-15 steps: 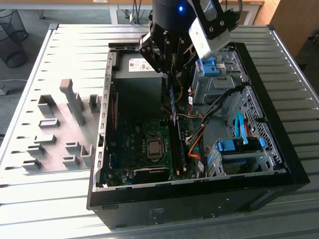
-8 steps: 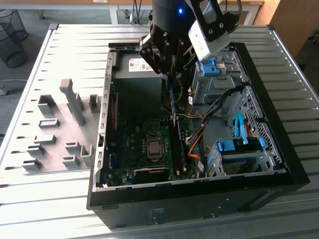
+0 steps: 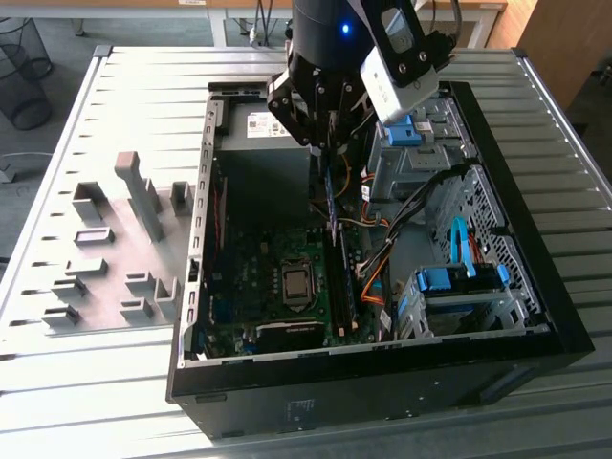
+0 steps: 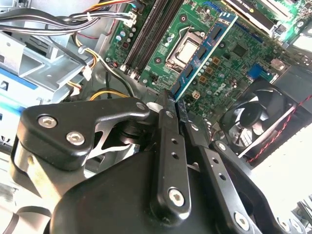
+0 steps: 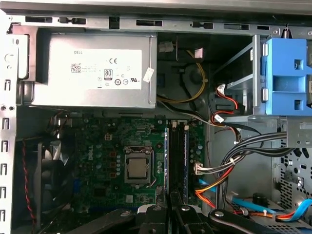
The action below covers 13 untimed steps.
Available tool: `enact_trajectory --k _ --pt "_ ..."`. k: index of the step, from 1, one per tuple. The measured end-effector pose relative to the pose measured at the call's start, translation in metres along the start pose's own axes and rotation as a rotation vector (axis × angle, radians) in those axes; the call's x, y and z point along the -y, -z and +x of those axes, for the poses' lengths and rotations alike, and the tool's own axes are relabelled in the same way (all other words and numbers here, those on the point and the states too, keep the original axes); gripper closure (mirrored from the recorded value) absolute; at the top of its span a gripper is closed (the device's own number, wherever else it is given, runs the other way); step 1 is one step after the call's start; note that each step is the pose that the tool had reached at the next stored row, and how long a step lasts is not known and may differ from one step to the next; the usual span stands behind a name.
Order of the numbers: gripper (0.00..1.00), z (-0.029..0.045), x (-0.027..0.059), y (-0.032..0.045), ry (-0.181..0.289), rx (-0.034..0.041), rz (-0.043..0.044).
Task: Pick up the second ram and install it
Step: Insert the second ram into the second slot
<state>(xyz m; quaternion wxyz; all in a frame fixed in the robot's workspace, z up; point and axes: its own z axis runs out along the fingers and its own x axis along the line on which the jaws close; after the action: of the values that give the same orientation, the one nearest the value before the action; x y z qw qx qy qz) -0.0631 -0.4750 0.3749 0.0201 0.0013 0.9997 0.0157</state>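
One gripper [image 4: 176, 108] clamped on ram [image 4: 204, 51]

— What does the arm [image 3: 320, 29] look like from the exterior view?

— A fat black cylinder with one small blue light [image 3: 345, 29] glowing on it. A light grey box [image 3: 400, 81] is bolted to its side under a black bracket.

— And the gripper [image 3: 323, 120]?

— Black all over, built of flat metal links that narrow toward the fingers.

— Closer up?

— In the second wrist view the gripper [image 4: 171, 100] shows matte black bars with rounded ends, joined by silver socket-head screws [image 4: 176, 197]. One long finger [image 4: 168, 146] has a row of small holes. A broad curved link [image 4: 73, 129] carries two screws.
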Motion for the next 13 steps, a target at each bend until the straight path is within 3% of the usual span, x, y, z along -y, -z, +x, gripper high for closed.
enact_trajectory --k 13 --pt "0.86 0.0002 0.0001 -0.0041 0.0 0.0 0.0"
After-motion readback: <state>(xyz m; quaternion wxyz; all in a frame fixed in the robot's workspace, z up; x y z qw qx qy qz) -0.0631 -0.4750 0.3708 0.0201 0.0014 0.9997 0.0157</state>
